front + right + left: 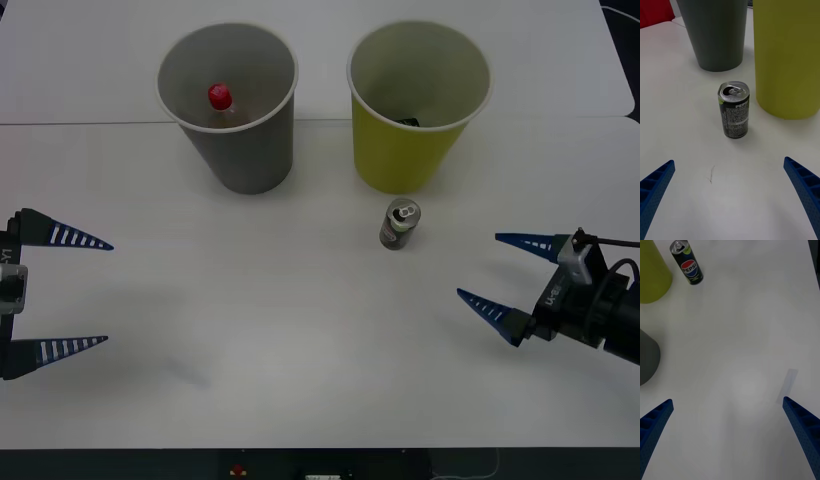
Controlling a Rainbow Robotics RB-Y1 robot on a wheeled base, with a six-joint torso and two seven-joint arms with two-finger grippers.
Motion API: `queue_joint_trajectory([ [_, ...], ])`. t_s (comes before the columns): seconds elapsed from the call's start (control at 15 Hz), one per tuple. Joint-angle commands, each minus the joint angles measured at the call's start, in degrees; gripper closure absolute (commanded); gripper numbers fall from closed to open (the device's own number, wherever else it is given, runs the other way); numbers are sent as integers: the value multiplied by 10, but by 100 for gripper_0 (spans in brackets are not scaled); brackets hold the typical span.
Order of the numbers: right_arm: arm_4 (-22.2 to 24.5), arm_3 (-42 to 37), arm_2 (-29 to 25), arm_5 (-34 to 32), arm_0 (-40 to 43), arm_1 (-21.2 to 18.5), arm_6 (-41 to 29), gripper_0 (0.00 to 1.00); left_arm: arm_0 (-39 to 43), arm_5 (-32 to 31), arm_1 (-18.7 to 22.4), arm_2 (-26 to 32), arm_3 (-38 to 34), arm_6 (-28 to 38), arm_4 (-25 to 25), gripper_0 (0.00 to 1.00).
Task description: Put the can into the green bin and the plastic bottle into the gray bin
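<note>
The dark can (400,224) (734,110) (687,263) stands upright on the white table, just in front of the green bin (418,104) (788,56) (651,272). The gray bin (230,105) (715,33) (646,362) stands to the green bin's left, and the plastic bottle's red cap (220,97) shows inside it. My right gripper (478,268) (730,198) is open, low over the table to the right of the can and pointing at it. At the table's left edge my left gripper (108,293) (728,431) is open with nothing between its fingers.
A dark object (407,122) lies at the bottom of the green bin. A seam (80,123) between two table tops runs across behind the bins. Something red (655,11) shows beyond the table in the right wrist view.
</note>
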Motion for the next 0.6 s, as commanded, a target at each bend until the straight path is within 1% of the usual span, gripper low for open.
queue_joint_trajectory([
  [0.07,2,41,10,-1,-31,50,13,0,0,0,0,0,0,0,0,0],
  [0.27,11,82,17,-1,-62,99,29,0,0,0,0,0,0,0,0,0],
  [0.4,29,99,17,1,-76,124,34,0,0,0,0,0,0,0,0,0],
  [0.6,43,126,19,1,-97,156,42,0,0,0,0,0,0,0,0,0],
])
